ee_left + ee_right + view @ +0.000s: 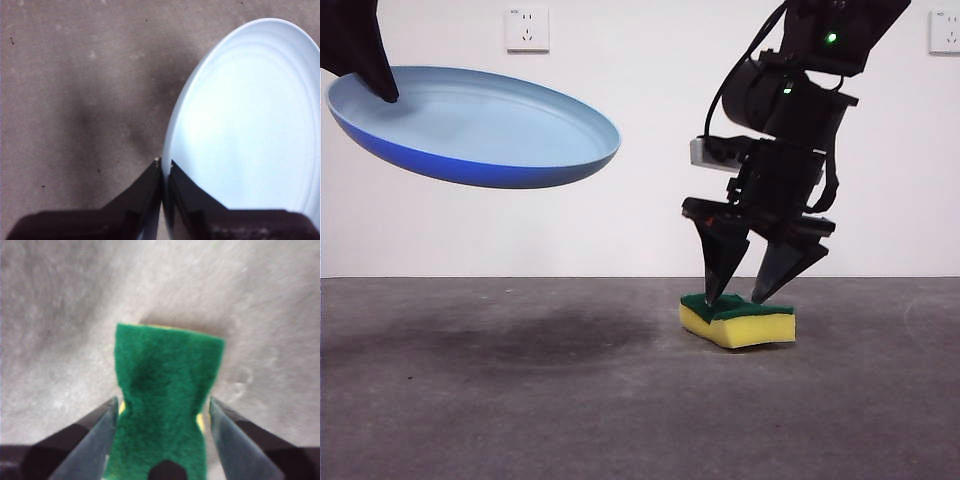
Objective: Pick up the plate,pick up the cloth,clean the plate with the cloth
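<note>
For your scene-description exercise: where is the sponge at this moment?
In the front view the sponge lies on the grey table, right of centre, well right of the raised blue plate. The right gripper straddles it, jaws squeezing its sides.

The plate (pixel 480 125) is light blue across its plain inner face, paler still toward its centre in the left wrist view, while its underside reads as a deeper, saturated blue. The cloth (pixel 737 320) is yellow foam with a dark green, fuzzy scouring layer on top. Both the left gripper (pixel 164 167) and the right gripper (pixel 740 298) are black. Above the right gripper, the arm (pixel 790 100) is black too, with two small green lights and a grey block on its side. The bench (pixel 520 400) is mottled dark grey, with a darker shadow patch below the plate. Behind the plate, the wall (pixel 620 220) is plain white, with white sockets (pixel 527 28).
</note>
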`<action>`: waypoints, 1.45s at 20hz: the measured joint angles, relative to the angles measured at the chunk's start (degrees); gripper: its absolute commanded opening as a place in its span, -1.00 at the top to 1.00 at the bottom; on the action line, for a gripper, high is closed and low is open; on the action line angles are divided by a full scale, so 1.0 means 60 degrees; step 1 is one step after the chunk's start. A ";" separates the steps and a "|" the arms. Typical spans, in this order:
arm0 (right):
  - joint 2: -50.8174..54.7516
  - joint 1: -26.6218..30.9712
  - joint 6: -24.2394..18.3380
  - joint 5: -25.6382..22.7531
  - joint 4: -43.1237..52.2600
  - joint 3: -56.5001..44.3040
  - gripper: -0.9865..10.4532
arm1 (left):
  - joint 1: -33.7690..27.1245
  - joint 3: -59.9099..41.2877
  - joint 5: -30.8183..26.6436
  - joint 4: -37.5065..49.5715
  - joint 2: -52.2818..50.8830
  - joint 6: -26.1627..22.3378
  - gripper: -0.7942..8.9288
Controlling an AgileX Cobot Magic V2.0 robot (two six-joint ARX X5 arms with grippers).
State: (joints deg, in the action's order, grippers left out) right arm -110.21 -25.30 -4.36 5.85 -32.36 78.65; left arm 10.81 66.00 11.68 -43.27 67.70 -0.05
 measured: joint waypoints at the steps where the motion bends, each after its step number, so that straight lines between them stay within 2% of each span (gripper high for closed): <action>1: -0.0069 -0.0036 -0.0004 0.0015 -0.0025 0.0000 0.47 | 0.0000 0.0000 0.0000 0.0000 0.0000 0.0000 0.85; 4: -0.0255 -0.0131 -0.0015 -0.0018 -0.0044 0.0004 0.68 | 0.0000 0.0000 0.0000 0.0004 0.0000 0.0000 0.85; 7: -0.0583 -0.0124 -0.0025 -0.0033 -0.0178 0.0164 0.70 | 0.0000 0.0000 0.0000 0.0000 0.0000 0.0000 0.85; 8: -0.0707 -0.0124 -0.0025 -0.0036 -0.0219 0.0240 0.84 | 0.0000 0.0000 0.0000 0.0000 0.0000 0.0000 0.85; 13: -0.0783 -0.0164 -0.0025 -0.0025 -0.0281 0.0310 0.86 | 0.0000 0.0000 -0.0040 0.0073 0.0025 -0.0004 0.85; 16: -0.0466 -0.0251 -0.0022 -0.0066 -0.0382 0.0193 0.86 | 0.0000 0.0000 -0.0412 0.0423 0.0415 -0.0007 0.85; 20: 0.1122 -0.0452 0.0124 0.0135 -0.0652 0.0062 0.86 | 0.0011 0.0000 -0.0452 0.0849 0.1701 0.0004 0.85; 22: 0.2182 -0.0477 0.0255 0.0670 -0.0605 0.0066 0.86 | 0.0138 0.0000 -0.0444 0.1071 0.2448 0.0015 0.85; 24: 0.2809 -0.0619 0.0455 0.1035 -0.0608 0.0069 0.86 | 0.0401 0.0000 -0.0080 0.1348 0.3071 0.0117 0.85; 26: 0.3027 -0.0987 0.0586 0.1038 -0.0612 0.0069 0.86 | 0.0801 0.0000 0.0678 0.1610 0.3526 0.0270 0.85; 29: 0.2838 -0.1705 0.0623 0.0987 -0.0543 0.0069 0.86 | 0.1519 0.0000 0.0765 0.2335 0.3617 0.0565 0.85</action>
State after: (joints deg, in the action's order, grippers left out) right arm -93.19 -35.53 -0.62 11.77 -35.62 79.07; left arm 19.92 66.00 16.27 -29.26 89.41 3.33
